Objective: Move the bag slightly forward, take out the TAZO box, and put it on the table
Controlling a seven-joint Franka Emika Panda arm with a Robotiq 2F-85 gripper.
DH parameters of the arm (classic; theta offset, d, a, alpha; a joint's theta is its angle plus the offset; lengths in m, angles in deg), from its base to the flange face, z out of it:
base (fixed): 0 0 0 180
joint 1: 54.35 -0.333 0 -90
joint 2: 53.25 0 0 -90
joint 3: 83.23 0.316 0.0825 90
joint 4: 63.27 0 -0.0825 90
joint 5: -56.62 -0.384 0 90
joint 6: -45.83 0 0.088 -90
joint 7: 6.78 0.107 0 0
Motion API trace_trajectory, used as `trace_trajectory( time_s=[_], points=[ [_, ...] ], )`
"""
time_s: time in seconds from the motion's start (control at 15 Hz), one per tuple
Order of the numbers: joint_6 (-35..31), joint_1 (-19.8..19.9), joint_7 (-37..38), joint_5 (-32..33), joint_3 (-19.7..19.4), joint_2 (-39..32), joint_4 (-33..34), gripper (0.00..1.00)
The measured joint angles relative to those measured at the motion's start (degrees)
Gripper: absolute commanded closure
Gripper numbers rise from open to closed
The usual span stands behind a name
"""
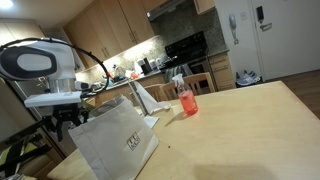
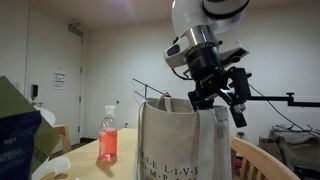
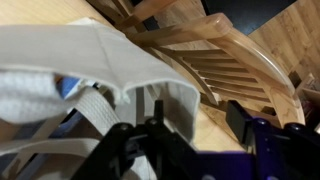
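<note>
Near the left edge of the table (image 1: 250, 130): one gripper (image 1: 68, 118), one bag (image 1: 120, 142), one bottle (image 1: 187, 100).
Gripper straddles the bag's left rim, jaws apart, clamping nothing; bag stands upright by the near-left corner; bottle stands toward the far edge. TAZO box: cannot tell where.

One bag (image 1: 115, 140), one bottle (image 1: 186, 100), at least two chairs.

TEXT | large white cloth shopping bag (image 2: 180, 135): spaced dark capitals, "L I V" readable, rest unclear | small dark logo (image 1: 133, 143) on its side: too small to read
</note>
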Motion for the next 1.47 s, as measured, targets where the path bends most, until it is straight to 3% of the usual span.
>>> trace_trajectory(
  time_s=[0.6,0.87,1.27,1.47],
  points=[
    [0.07,-1.96,0.38,2.14,-0.02,7.12,2.95,0.00],
    [-0.24,-1.92,0.38,2.03,-1.76,11.40,4.89,0.00],
    [-6.00,-1.85,-1.02,-1.34,-5.81,8.78,6.63,0.00],
    [-8.81,-1.84,-4.30,-6.12,-6.52,4.55,7.81,0.00]
  ],
)
